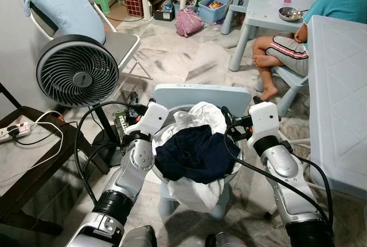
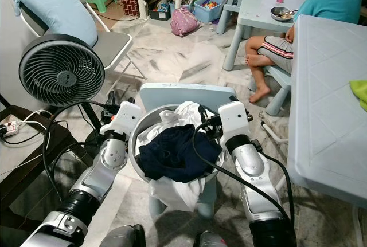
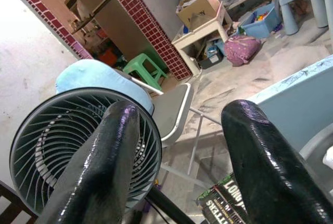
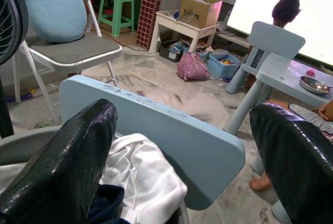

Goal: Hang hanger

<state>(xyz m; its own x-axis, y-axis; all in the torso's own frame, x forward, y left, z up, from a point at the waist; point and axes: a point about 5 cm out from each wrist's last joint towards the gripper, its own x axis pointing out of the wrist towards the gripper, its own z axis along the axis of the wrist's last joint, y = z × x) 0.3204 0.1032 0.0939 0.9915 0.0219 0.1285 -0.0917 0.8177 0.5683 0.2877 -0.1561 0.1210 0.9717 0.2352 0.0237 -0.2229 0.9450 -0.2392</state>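
Observation:
A grey round basin (image 2: 134,130) rests on a small light-blue chair (image 1: 200,94) right in front of me. It is heaped with a dark navy garment (image 1: 196,153) over white cloth (image 1: 204,115). My left gripper (image 3: 182,117) sits by the basin's left rim with its fingers (image 3: 104,156) apart and nothing between them. At the basin's right rim, my right gripper (image 4: 182,120) is open too, its fingers (image 4: 67,156) spread wide above the white cloth. No hanger can be made out.
A black fan (image 1: 77,70) stands close on the left beside a dark low table (image 1: 34,161) with a power strip. Behind it is a folding chair (image 1: 120,43) with a blue pillow. A pale table (image 1: 338,86) runs along the right. A person (image 1: 287,49) sits at a child's table (image 1: 269,9).

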